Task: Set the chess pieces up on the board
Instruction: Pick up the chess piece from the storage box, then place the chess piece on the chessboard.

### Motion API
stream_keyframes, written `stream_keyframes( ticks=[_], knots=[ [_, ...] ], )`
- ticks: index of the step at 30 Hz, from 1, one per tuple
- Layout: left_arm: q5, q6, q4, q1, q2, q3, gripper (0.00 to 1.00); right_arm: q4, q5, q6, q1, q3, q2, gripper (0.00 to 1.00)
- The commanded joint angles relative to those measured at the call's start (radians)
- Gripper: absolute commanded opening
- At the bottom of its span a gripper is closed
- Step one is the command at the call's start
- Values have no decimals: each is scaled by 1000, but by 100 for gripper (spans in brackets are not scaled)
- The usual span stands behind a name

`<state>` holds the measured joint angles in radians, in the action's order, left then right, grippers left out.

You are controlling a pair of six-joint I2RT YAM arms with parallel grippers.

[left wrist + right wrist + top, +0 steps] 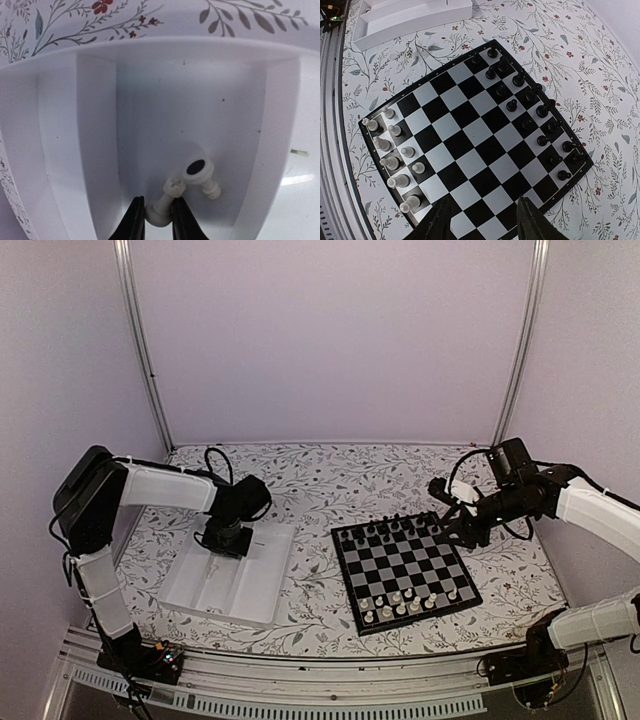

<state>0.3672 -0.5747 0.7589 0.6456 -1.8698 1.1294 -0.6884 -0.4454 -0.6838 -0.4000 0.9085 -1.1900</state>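
Top view: chess pieces too small to ID types.

Open middle rows of the board between cream-white pieces and black pieces

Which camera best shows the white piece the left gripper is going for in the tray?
Left wrist: the white piece lies on its side in a tray compartment, between the fingertips of the left gripper, beside a second piece. In the top view the left arm hides it; the right wrist shows only part of the tray.
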Motion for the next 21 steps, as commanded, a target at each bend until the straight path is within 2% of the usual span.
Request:
stream_keyframes(
  ticks=[1, 6, 12, 16, 21],
  knots=[
    [-115, 29, -13, -14, -56, -65, 18, -1, -27, 11, 2, 20, -14, 47],
    [-119, 46, 13, -12, -11, -67, 13, -19, -35, 21, 3, 42, -19, 47],
    [-129, 157, 16, 29, 200, -69, 12, -23, -113, 50, 2, 102, -22, 47],
    [-157, 224, -14, 100, 293, -67, 12, -3, -226, 94, -1, 152, -71, 46],
    [-207, 274, -160, 265, 351, -44, 13, -13, -413, 165, -22, 256, -185, 46]
  ],
)
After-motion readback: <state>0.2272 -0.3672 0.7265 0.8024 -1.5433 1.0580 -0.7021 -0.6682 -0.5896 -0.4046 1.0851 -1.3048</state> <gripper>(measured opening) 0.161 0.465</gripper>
